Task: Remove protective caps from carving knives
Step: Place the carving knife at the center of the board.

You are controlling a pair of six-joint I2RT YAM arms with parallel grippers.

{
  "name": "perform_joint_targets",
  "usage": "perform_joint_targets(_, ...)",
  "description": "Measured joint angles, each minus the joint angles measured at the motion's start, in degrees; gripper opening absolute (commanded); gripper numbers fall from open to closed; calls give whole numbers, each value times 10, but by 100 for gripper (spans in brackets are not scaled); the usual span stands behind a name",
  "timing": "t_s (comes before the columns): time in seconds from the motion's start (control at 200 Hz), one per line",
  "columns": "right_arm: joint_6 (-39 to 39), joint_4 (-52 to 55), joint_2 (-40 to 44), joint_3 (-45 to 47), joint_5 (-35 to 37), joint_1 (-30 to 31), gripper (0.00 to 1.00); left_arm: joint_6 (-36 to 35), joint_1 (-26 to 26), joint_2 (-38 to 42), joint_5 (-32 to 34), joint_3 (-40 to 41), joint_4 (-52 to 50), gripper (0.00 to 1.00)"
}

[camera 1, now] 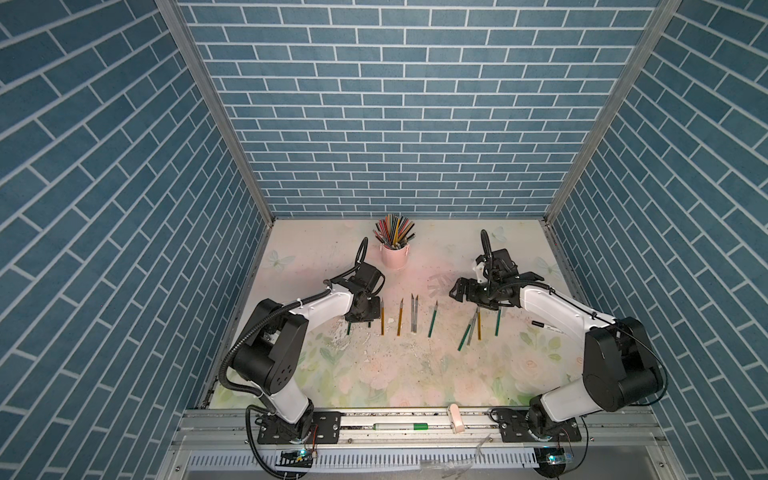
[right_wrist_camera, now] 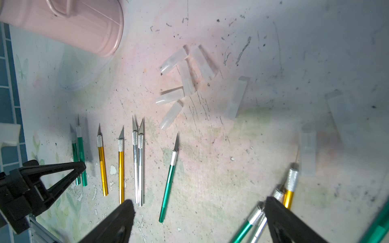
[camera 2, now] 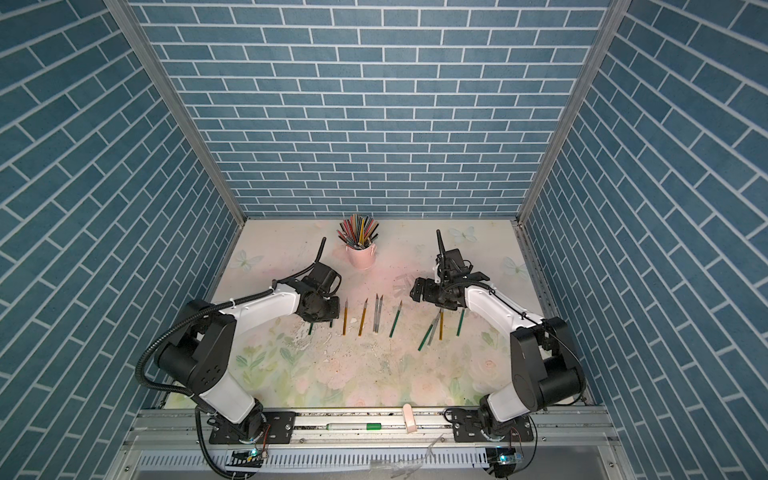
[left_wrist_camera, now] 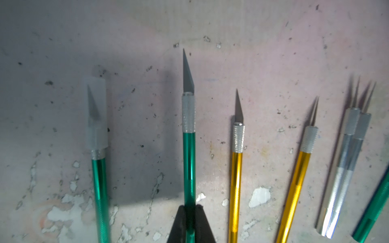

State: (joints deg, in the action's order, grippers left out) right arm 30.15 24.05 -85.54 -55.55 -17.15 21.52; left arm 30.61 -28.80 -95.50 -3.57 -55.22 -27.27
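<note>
The left fingers are clamped tight on the handle of a green knife with a bare blade, at about 9 o'clock on the desk. Just beside it, on its 9 o'clock side, lies a second green knife with a cap over its blade. Toward 3 o'clock from the held knife, two gold knives, a touching pair of silver knives and another green knife lie in a row. Their blades are bare and their tips point toward 12 o'clock.

The right fingers are spread wide and hold nothing, hanging above the desk at about 2 o'clock. Between them and the pink cup of pencils at 12 o'clock lies a loose pile of caps. Four more knives lie partly under the right arm.
</note>
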Motion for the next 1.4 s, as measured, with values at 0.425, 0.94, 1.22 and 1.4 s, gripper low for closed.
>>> perform_joint_targets(0.425, -22, 47, 54, 0, -33, -77, 98, 21, -8, -6, 14, 19, 19, 29)
perform_joint_targets(0.94, -46, 90, 68, -23, -52, -142, 98, 9, -9, 26, 34, -43, -32, 73)
perform_joint_targets(1.22, -50, 106, 70, -30, -56, -163, 98, 0, -2, 52, 36, -70, -49, 76)
perform_joint_targets(1.4, -50, 112, 70, -30, -57, -166, 98, -10, 19, 55, 37, -69, -65, 83)
